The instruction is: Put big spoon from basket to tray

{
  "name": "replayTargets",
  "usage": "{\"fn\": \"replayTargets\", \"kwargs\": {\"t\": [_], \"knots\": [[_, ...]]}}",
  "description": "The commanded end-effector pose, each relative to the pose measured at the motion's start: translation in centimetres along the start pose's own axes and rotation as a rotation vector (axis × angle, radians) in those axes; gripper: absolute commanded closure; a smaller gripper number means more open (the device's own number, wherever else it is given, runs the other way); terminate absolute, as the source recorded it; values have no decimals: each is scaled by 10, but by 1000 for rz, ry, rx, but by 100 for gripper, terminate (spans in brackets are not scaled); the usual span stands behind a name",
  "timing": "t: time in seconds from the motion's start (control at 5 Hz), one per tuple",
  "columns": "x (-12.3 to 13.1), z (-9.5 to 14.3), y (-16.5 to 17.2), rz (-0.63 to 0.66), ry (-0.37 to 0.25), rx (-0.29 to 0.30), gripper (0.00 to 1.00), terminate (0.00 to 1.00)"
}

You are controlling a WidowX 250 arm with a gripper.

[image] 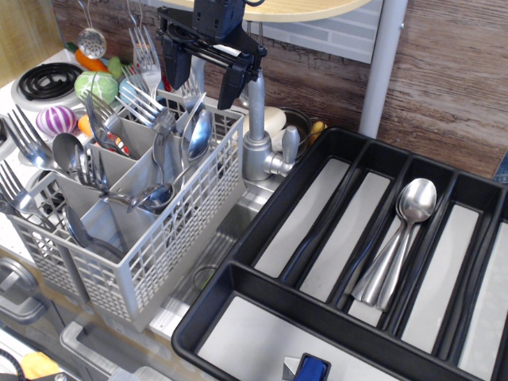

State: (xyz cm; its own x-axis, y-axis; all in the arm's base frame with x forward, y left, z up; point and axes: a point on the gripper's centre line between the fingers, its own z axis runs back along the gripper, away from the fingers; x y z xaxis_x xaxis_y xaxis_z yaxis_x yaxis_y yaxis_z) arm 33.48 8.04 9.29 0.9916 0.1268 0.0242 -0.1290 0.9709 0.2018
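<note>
My black gripper (203,78) hangs open and empty above the back right corner of the light grey mesh basket (171,238), its two fingers pointing down. A big steel spoon (198,133) stands bowl-up in the basket's back right compartment, just below the fingers. Other spoons and several forks (141,103) fill the other compartments. The black tray (262,309) lies to the right with long grey-floored slots. Big spoons (405,230) lie stacked in one middle slot, bowls toward the back.
A steel tap (255,147) stands between basket and tray, close to the gripper's right finger. A toy stove burner (48,79) and plastic vegetables (57,121) sit behind the basket. A blue object (311,368) lies in the tray's wide front compartment. A grey post (382,67) rises behind the tray.
</note>
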Motion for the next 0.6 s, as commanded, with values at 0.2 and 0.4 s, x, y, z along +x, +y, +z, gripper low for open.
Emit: {"fn": "replayTargets", "kwargs": {"t": [0.2, 0.4], "knots": [[1, -20, 2, 2, -56, -21, 0, 0], [1, -33, 6, 2, -97, -38, 0, 0]]}}
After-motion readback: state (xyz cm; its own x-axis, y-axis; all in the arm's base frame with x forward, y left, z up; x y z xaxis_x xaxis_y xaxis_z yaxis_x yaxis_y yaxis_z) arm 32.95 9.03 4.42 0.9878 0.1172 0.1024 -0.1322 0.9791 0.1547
